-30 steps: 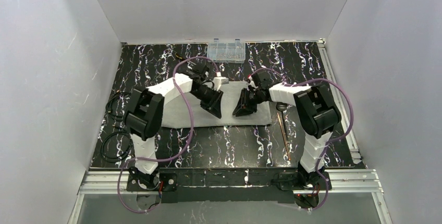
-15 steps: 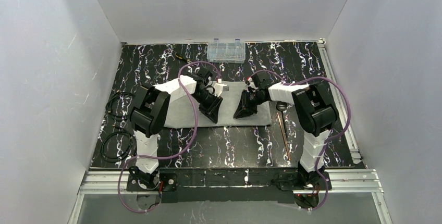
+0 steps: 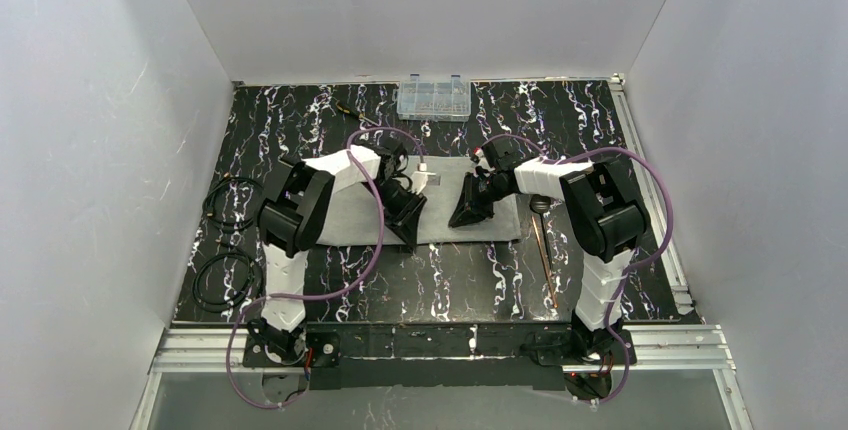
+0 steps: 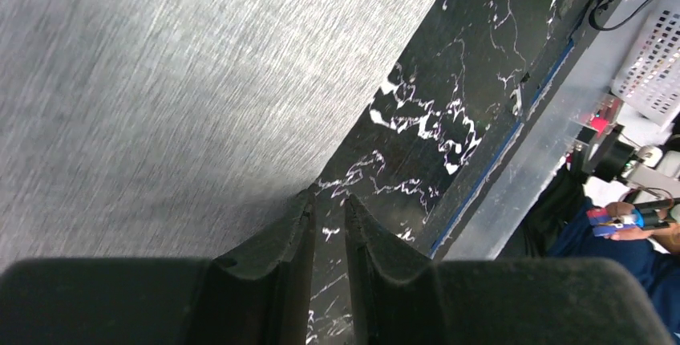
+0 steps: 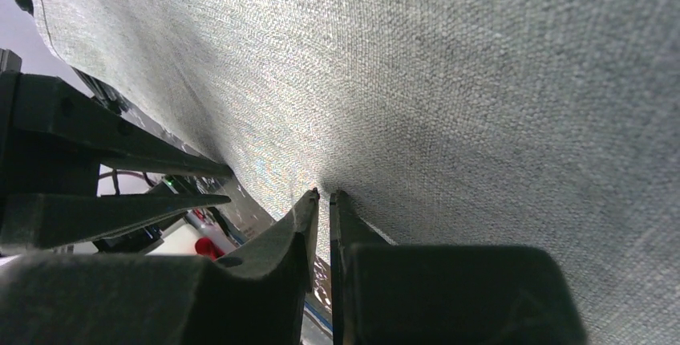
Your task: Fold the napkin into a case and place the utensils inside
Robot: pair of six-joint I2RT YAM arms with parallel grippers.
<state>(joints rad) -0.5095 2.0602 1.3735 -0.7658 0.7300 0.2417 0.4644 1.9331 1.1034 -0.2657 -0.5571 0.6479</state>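
**Napkin [image 3: 440,228] flat, both arms down on it**

The napkin lies spread at the middle of the table [image 3: 450,280], with the utensils [image 3: 545,250] just beside its right edge. The left gripper [image 4: 327,199] is at the near hem, fingers a slit apart over bare marble; it grips nothing. The right gripper [image 5: 323,194] pinches a pucker of cloth.

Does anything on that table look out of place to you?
A small screwdriver and a clear parts box sit at the far edge of the table, odd company for the napkin and cutlery. Nothing looks spilled or damaged.
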